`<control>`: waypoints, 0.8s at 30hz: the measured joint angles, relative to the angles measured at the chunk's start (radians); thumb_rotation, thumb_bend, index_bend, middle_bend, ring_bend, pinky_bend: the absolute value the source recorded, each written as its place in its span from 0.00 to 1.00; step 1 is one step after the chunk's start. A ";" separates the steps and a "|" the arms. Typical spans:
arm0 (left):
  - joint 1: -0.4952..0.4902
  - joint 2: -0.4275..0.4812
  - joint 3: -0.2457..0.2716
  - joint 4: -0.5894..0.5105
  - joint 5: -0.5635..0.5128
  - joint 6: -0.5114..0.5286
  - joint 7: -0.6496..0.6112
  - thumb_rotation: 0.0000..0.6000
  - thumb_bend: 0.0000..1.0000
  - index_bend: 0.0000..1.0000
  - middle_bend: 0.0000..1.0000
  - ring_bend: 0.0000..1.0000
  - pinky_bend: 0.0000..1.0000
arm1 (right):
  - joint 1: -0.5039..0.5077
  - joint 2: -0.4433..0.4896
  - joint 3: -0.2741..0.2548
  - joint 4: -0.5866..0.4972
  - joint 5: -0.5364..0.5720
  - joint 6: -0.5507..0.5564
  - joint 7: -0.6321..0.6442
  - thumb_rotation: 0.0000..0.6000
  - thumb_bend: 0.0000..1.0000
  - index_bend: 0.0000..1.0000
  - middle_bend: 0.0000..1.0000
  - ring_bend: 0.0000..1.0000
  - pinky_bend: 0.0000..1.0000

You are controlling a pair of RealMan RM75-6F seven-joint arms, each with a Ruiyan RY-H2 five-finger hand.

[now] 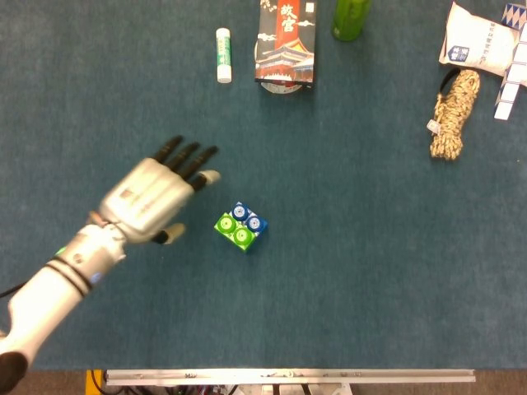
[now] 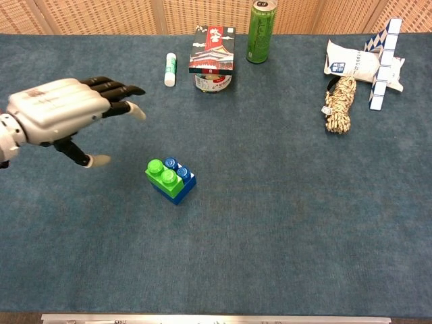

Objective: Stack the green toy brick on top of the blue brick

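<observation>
The green toy brick (image 1: 234,230) (image 2: 164,177) sits on the near-left half of the blue brick (image 1: 249,219) (image 2: 182,181), near the middle of the blue cloth. Two blue studs show uncovered beside it, and a blue face shows under the green one in the chest view. My left hand (image 1: 156,197) (image 2: 64,109) hovers to the left of the bricks, fingers spread and straight, holding nothing and apart from them. The right hand appears in neither view.
Near the far edge are a white glue stick (image 1: 223,55), a printed box over a tin (image 1: 285,43) and a green can (image 2: 260,23). A rope bundle (image 1: 454,115), a white packet (image 2: 354,62) and a blue-white folded toy (image 2: 385,55) lie at the far right.
</observation>
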 measured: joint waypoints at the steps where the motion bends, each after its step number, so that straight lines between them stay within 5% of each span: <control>1: 0.023 0.016 0.009 -0.011 0.013 0.028 -0.008 1.00 0.26 0.19 0.00 0.00 0.00 | 0.001 -0.002 -0.001 -0.001 -0.001 -0.001 -0.006 1.00 0.63 0.17 0.26 0.15 0.24; 12: 0.324 0.096 0.090 0.060 0.231 0.358 -0.223 1.00 0.26 0.23 0.00 0.00 0.00 | 0.016 -0.022 -0.011 -0.003 -0.001 -0.026 -0.060 1.00 0.63 0.17 0.26 0.15 0.24; 24: 0.505 0.038 0.050 0.298 0.265 0.550 -0.402 1.00 0.26 0.27 0.08 0.05 0.01 | 0.035 -0.038 -0.017 -0.001 0.002 -0.060 -0.092 1.00 0.63 0.17 0.26 0.15 0.24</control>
